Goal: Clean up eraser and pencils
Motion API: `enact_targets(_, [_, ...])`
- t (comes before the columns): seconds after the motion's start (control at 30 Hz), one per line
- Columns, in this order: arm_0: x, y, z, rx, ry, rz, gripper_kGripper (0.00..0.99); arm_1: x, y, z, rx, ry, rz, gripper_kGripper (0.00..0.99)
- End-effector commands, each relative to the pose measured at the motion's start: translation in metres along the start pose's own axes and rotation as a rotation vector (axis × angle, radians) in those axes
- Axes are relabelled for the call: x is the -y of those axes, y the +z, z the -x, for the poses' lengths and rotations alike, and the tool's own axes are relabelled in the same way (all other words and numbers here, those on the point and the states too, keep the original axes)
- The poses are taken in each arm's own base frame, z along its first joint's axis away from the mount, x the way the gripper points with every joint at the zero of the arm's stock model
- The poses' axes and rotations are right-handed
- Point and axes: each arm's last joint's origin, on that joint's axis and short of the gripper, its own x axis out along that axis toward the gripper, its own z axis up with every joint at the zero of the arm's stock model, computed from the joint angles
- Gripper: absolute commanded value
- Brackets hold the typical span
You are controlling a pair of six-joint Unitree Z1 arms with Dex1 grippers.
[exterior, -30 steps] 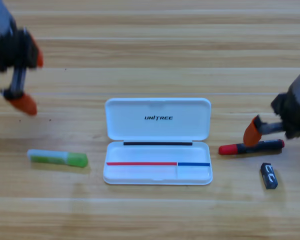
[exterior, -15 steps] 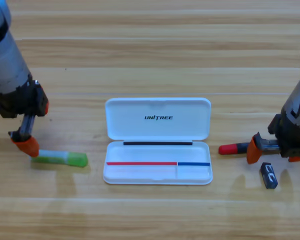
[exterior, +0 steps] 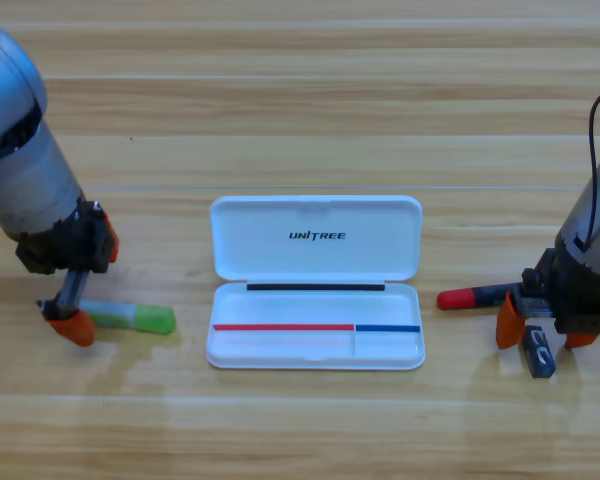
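High view. Left claw [exterior: 68, 322] at left edge, above the whitish end of the green pencil [exterior: 132, 319]; one orange jaw shows in front, cannot tell spread or pinching. Green pencil lies flat, left of the open white case [exterior: 315, 250], apart from it. Right claw [exterior: 541, 330] at right edge, jaws spread, one either side of the eraser [exterior: 538, 352], over the dark end of the black pencil [exterior: 480, 297], whose red end points to the case. All on the worktop [exterior: 300, 100].

"UNITREE" on white case lid [exterior: 316, 237], eraser [exterior: 538, 352] markings unreadable
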Motion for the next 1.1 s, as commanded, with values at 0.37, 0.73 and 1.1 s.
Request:
enact_targets(0.37, [-0.001, 0.000, -0.042, -0.022, -0.078, -0.011, 0.943, 0.011, -0.005, -0.033, -0.139, -0.063, -0.038, 0.114])
enact_targets(0.73, [-0.001, 0.001, -0.052, -0.025, -0.079, -0.028, 0.488, -0.033, -0.007, 0.032, -0.111, -0.026, 0.653, 0.000])
enact_targets(1.1, [-0.004, 0.000, -0.032, -0.017, -0.045, -0.039, 0.000, -0.101, -0.004, 0.046, -0.111, 0.134, 1.421, 0.000])
